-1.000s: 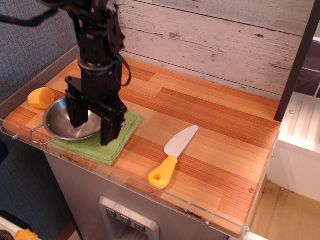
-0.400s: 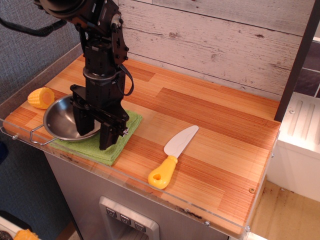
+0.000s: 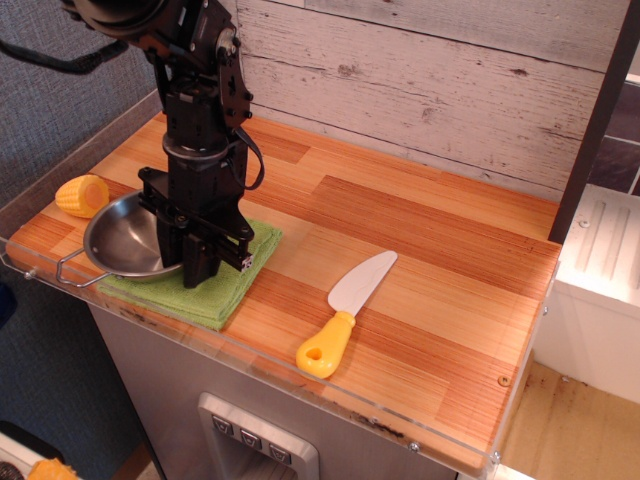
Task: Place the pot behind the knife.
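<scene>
The pot (image 3: 120, 240) is a shallow shiny steel bowl with a wire loop handle at its front left. It rests on a green cloth (image 3: 228, 288) at the counter's front left. My black gripper (image 3: 190, 268) points straight down over the pot's right side. Its fingers are drawn together on the pot's right rim, one inside the bowl and one outside. The knife (image 3: 348, 310) has a cream blade and a yellow handle. It lies diagonally near the front edge, well to the right of the pot, with its handle toward the front.
A yellow corn piece (image 3: 82, 195) lies at the left edge, just behind the pot. The wooden counter (image 3: 420, 250) has a clear plastic lip along its front. A plank wall (image 3: 420, 80) stands behind it. A dark post (image 3: 590, 130) rises at the right.
The gripper's fingers, wide apart a second ago, have closed onto the pot's right rim. The gripper has sunk slightly, and the pot has shifted a little to the left.
</scene>
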Controlling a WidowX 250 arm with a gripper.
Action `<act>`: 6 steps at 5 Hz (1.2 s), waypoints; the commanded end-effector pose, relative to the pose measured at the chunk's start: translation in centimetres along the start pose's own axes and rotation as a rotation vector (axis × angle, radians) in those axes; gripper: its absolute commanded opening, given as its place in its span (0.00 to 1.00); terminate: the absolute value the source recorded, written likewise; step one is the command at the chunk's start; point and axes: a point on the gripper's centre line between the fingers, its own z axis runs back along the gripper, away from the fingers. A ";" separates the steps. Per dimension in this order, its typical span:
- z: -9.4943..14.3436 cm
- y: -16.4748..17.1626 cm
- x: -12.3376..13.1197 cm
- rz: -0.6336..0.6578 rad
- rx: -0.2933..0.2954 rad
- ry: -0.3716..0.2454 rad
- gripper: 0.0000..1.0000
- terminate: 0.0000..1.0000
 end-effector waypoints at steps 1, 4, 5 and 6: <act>1.3 0.0 -0.4 -0.021 0.013 -0.034 0.00 0.00; 8.8 -1.1 -0.1 -0.015 0.096 -0.240 0.00 0.00; 9.3 -3.7 3.3 -0.120 0.051 -0.265 0.00 0.00; 9.0 -5.8 5.9 -0.196 0.023 -0.291 0.00 0.00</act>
